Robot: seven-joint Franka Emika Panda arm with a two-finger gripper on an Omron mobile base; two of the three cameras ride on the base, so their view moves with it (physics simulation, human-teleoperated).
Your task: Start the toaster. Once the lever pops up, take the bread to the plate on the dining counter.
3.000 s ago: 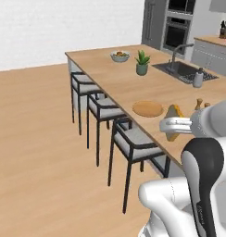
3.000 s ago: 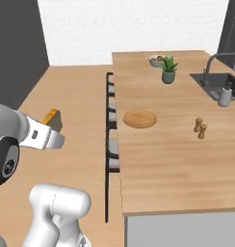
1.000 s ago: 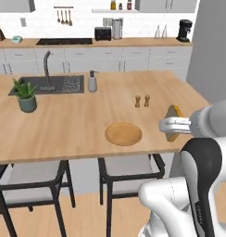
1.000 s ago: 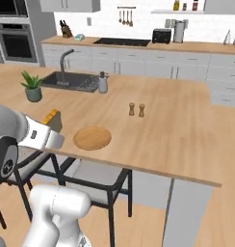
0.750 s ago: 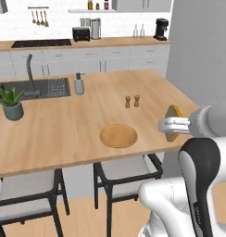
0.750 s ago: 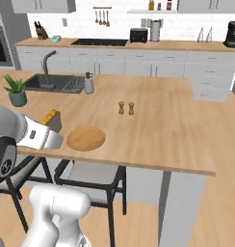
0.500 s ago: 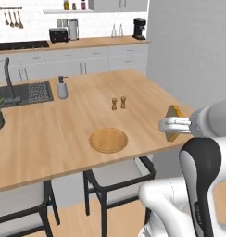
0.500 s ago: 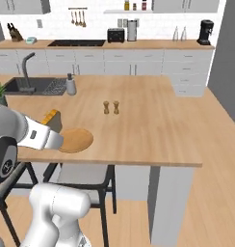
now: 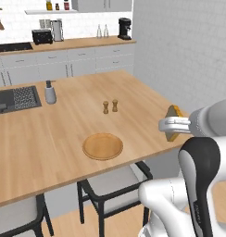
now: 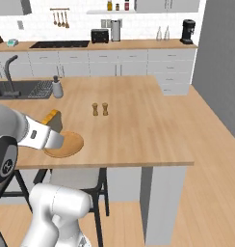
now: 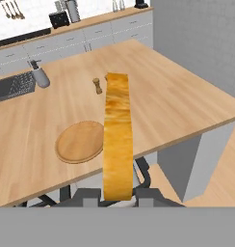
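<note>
Short of the dining counter, I note my gripper pinching the bread edge-on, clear of the plate, ready for placing.

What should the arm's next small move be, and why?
Probably reach forward and left until the bread is over the plate. The gripper holds the slice short of the dining counter's near edge, and the plate lies bare.

base position: driven round the dining surface from its stool-side end to its long edge. plate: now nearer and ahead. far wall units, toaster: slid leftward as the cameras turn.
</note>
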